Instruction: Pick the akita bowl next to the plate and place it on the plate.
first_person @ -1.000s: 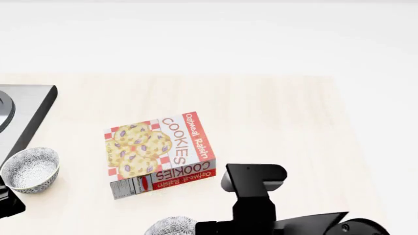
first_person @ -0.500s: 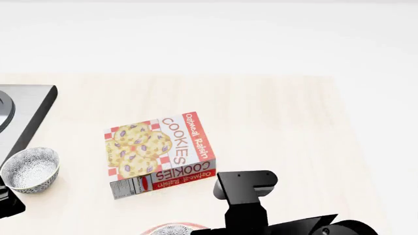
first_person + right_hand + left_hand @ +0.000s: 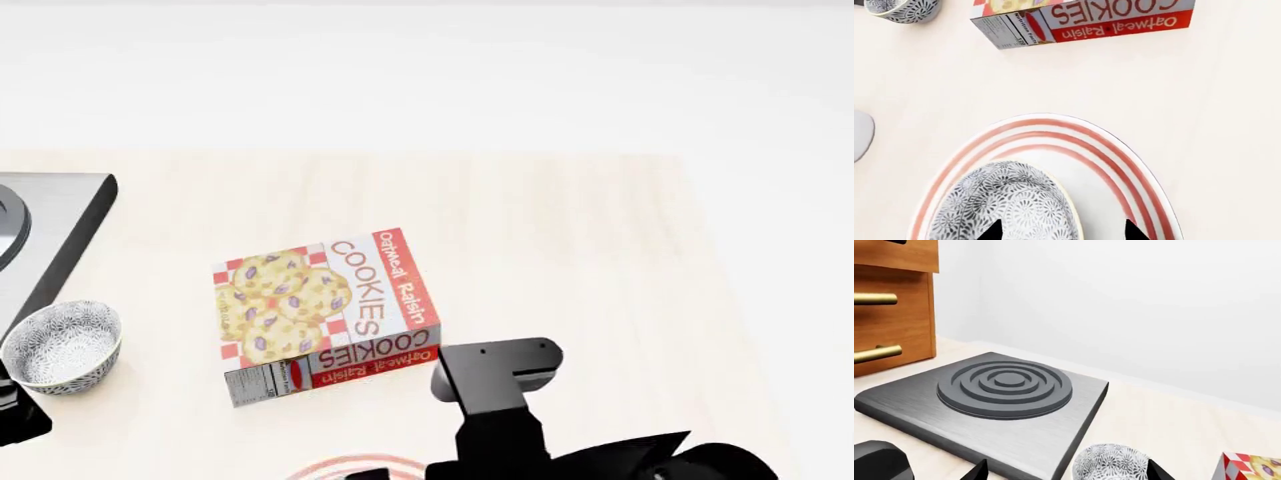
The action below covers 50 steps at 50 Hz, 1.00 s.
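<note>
In the right wrist view the akita bowl [image 3: 1004, 205], grey-and-white speckled, lies inside the red rings of the plate [image 3: 1134, 170], showing its patterned inside. My right gripper [image 3: 1063, 231] is open. One fingertip [image 3: 993, 231] stands in front of the bowl's wall and the other is over bare plate, apart from the bowl. In the head view only an arc of the plate's rim [image 3: 340, 466] shows beside the right arm [image 3: 494, 400]; the bowl is hidden there. My left gripper [image 3: 1067, 472] is open, short of a look-alike speckled bowl [image 3: 1111, 462] [image 3: 60, 345] and not touching it.
A box of oatmeal raisin cookies [image 3: 327, 310] [image 3: 1087, 20] lies flat just beyond the plate. A grey stove plate [image 3: 1004, 390] [image 3: 54, 225] sits at the left, wooden drawers [image 3: 894, 305] behind it. A plain white cup [image 3: 859, 135] stands beside the plate.
The akita bowl has dropped out of the head view at the bottom edge, leaving only the plate's rim in sight. The right arm shifted left, then rose slightly.
</note>
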### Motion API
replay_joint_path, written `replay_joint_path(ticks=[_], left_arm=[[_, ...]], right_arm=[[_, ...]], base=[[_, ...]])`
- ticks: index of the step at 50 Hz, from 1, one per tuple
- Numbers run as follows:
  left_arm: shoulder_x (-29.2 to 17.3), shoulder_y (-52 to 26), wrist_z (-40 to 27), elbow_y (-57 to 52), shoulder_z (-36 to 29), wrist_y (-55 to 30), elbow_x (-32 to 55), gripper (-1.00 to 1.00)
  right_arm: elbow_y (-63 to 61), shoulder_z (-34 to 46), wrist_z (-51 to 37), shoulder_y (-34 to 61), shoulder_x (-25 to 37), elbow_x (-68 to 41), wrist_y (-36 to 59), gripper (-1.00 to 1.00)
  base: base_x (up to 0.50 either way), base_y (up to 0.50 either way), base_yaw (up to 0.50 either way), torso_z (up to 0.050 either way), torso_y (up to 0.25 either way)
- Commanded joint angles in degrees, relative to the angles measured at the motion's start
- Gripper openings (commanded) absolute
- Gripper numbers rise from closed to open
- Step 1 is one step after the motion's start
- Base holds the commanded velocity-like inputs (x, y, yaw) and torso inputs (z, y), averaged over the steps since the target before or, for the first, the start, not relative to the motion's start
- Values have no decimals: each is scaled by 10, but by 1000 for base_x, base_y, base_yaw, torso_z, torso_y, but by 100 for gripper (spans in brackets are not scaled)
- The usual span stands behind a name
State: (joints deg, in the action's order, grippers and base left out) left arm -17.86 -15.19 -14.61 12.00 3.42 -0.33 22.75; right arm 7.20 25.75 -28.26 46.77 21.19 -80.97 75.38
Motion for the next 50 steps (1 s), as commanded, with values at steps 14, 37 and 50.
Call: replay_joint_path(ticks=[14, 37, 50], left_arm=[[-1, 0, -3, 1, -4, 3, 1, 100], [-4, 3, -5, -5, -7, 1, 4, 100], [-5, 4, -6, -5, -9, 3, 2, 100]], right_arm=[[-118, -43, -137, 23, 43, -112, 33, 100], [-333, -139, -140, -67, 86, -39, -100, 100], [-402, -130, -82, -177, 107, 161, -209, 100]], base=[[0, 0, 0, 0, 0], [0, 0, 0, 0, 0], [0, 0, 0, 0, 0]])
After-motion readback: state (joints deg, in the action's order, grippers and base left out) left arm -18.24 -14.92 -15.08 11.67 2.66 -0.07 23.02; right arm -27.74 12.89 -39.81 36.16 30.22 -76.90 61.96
